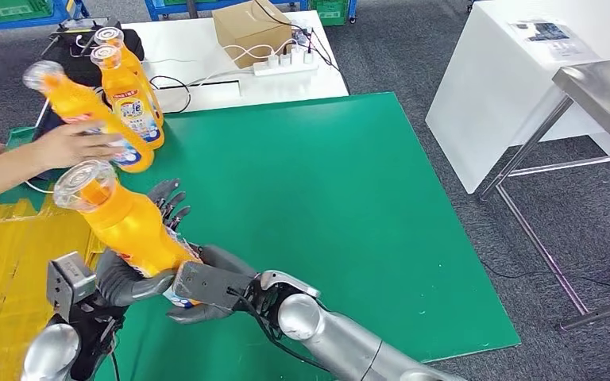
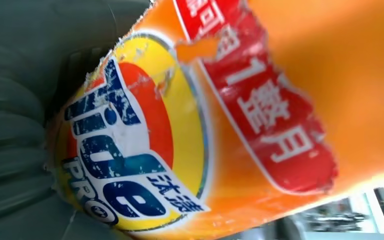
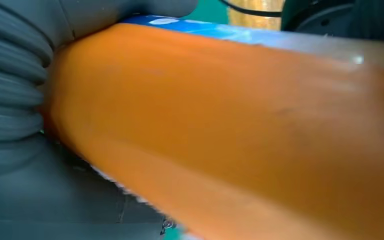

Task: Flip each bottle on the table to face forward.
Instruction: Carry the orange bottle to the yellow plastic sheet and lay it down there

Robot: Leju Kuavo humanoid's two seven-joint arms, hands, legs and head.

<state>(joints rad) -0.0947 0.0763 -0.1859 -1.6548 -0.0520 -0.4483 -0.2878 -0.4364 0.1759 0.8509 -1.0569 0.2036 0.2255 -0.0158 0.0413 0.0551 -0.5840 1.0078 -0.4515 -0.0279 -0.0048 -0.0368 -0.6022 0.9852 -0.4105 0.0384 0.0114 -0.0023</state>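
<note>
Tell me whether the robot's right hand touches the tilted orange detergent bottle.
Touching. In the head view the right hand wraps the orange detergent bottle's lower end; the right wrist view shows it pressed against the hand.

An orange bottle (image 2: 290, 90) lies close against the left hand (image 2: 15, 135), whose grey ribbed cover presses its side. The bottle's worn round label (image 2: 130, 145) reads "Tide PRO", beside a red label (image 2: 260, 95) with white characters.

Bottle (image 1: 131, 226): glossy orange plastic, clear cap, worn paper label (image 2: 130, 145). Desk (image 1: 326, 198): matt green mat. Right arm (image 1: 341, 337): smooth silver metal.
</note>
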